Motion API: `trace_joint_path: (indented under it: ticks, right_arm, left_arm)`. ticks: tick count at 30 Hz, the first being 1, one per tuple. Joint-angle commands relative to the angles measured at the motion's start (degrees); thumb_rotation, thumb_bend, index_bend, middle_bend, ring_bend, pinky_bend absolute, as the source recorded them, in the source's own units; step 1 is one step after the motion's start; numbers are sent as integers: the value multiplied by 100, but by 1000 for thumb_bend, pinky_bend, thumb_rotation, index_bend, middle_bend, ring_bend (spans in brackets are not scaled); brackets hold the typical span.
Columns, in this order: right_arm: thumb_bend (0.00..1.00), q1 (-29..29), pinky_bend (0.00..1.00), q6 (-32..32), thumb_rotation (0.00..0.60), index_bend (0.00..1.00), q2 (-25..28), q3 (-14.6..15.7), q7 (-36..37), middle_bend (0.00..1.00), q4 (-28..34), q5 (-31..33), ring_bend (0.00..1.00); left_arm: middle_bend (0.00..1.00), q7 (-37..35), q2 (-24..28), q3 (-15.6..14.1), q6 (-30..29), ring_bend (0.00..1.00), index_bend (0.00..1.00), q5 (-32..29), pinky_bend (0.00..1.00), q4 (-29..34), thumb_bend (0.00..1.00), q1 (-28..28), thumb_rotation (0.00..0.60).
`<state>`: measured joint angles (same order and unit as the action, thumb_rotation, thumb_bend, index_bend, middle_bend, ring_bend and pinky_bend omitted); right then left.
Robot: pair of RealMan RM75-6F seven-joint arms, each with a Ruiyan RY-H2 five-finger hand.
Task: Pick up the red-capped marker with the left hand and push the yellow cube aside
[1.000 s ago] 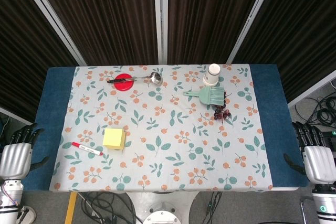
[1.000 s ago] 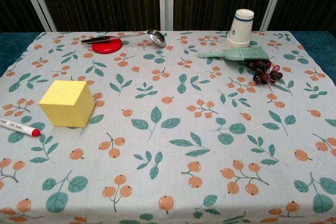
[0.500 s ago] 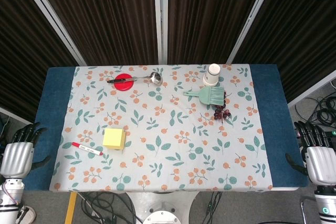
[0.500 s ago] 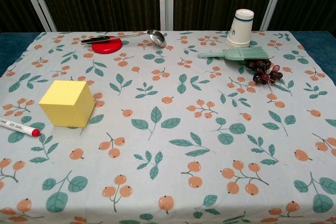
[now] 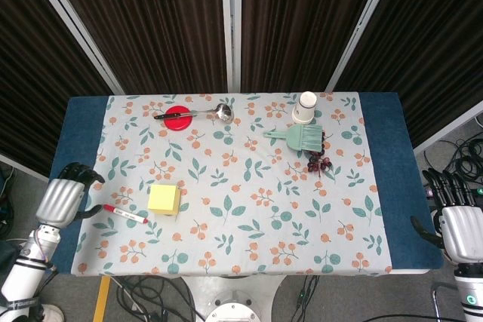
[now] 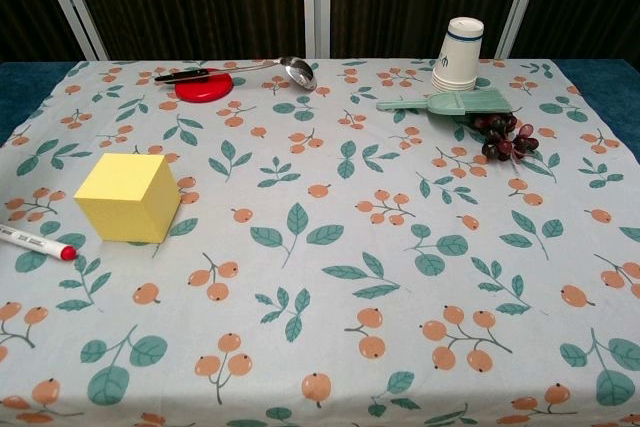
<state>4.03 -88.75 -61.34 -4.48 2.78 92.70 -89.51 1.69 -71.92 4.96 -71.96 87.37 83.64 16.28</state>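
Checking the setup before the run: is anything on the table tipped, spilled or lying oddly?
Nothing is spilled or damaged. Only the paper cup stands upside down, and the ladle lies with its handle across the red lid. The marker and yellow cube lie flat, apart.

No legible text, brand, number or sign is found in either view. The marker (image 6: 36, 243) shows small dark markings along its white barrel, too small to read. The paper cup (image 6: 459, 55) carries a dark band near its top and no readable lettering. The tablecloth (image 6: 330, 277) bears only a printed pattern of leaves and orange berries.
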Motion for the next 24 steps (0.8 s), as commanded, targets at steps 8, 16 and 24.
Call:
trace_joint_path:
  ticks: [8,16,24]
  right_arm:
    - [176,15,0,59,600,0,2,16,22,73,-18,20,0]
    - [176,24,0,96,600,0,-2,28,51,74,-35,35,0]
    - [176,14,0,92,600,0,-7,34,104,74,-73,51,0]
  left_arm:
    - [447,736,-663,-223,723,239,460,-228,175,-451,216,367,600]
    - [472,951,-1105,-376,869,244,496,-423,176,-755,217,361,600]
    - [527,998,-1411,-428,837,299,516,-461,176,-1086,246,367,600]
